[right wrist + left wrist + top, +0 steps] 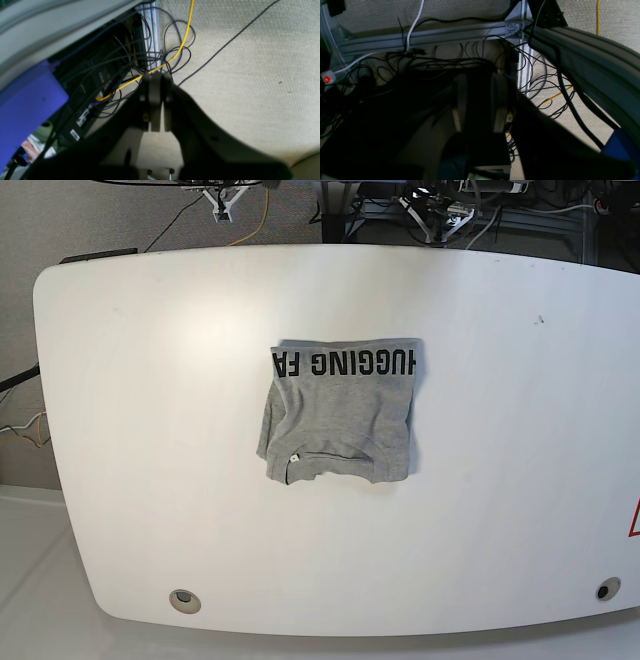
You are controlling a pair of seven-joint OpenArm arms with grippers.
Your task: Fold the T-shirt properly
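We see the T-shirt (340, 410) folded into a compact grey rectangle near the middle of the white table (120, 430), its black lettering running along the edge toward the far side and its collar toward the near edge. Our right gripper (156, 77) hangs over carpet and cables (172, 53), jaws pressed together on nothing. Our left gripper (480, 82) sits in shadow, jaws slightly parted, holding nothing.

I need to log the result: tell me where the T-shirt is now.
In the base view the folded T-shirt lies near the middle of the white table, lettered edge toward the far side.
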